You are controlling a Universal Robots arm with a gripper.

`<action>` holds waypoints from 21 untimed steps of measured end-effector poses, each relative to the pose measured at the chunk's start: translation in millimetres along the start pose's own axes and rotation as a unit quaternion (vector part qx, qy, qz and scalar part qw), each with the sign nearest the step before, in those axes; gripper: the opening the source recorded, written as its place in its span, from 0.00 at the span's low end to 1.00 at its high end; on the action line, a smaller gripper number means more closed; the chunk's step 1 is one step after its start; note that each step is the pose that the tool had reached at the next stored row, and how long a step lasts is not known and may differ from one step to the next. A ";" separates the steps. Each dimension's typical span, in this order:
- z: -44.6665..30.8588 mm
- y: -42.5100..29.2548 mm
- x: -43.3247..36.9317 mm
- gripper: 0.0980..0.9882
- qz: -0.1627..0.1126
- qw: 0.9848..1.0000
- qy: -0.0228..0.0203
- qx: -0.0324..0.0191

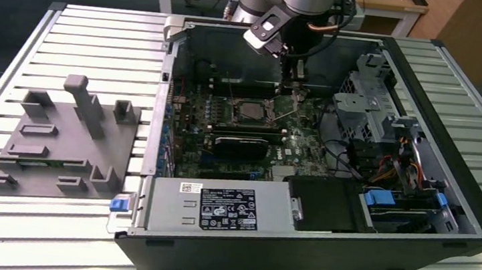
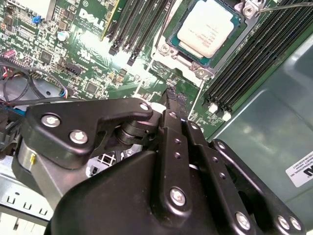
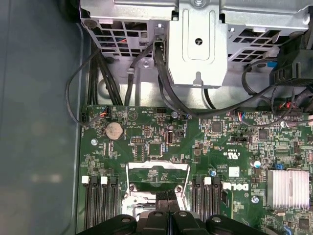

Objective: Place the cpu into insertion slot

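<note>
— Black jointed gripper (image 2: 174,96) sits very close in the second wrist view. How do its two fingers stand?

— They are pressed together, tip to tip, and nothing is between them. The first wrist view also shows just a thin closed line between them.

— And the cpu (image 2: 205,27), the small square chip with the dull silvery-beige metal face?

— It lies flat inside the insertion slot (image 2: 182,58), the square socket with a dark frame and a thin metal rim. The gripper's tips are near this socket, beside one corner, and apart from the chip.

— What is around the socket?

— The green motherboard (image 2: 93,58) carries it, and long narrow black connector strips (image 2: 244,63) run on both sides of it.

— Where is all this?

— In the exterior view the board lies inside an open black computer case (image 1: 299,262), which stands on a grey slatted table (image 1: 98,46). A grey plastic fixture (image 1: 61,136) with upright posts stands on the table beside the case, at the exterior view's left.
</note>
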State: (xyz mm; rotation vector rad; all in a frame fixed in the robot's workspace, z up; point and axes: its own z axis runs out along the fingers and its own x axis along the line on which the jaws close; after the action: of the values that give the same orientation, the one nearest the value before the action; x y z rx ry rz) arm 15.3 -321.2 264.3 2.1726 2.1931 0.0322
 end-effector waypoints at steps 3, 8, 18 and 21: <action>0.1 0.9 0.0 0.01 0.000 1.000 0.000 0.000; 0.3 3.6 0.0 0.01 0.000 1.000 0.000 0.000; 0.7 9.5 -0.1 0.01 0.000 1.000 0.000 0.000; 0.8 11.9 -0.1 0.01 0.000 1.000 0.000 0.000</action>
State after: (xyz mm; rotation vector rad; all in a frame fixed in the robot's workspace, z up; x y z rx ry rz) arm 27.2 -321.2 264.1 2.1728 2.1936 0.0310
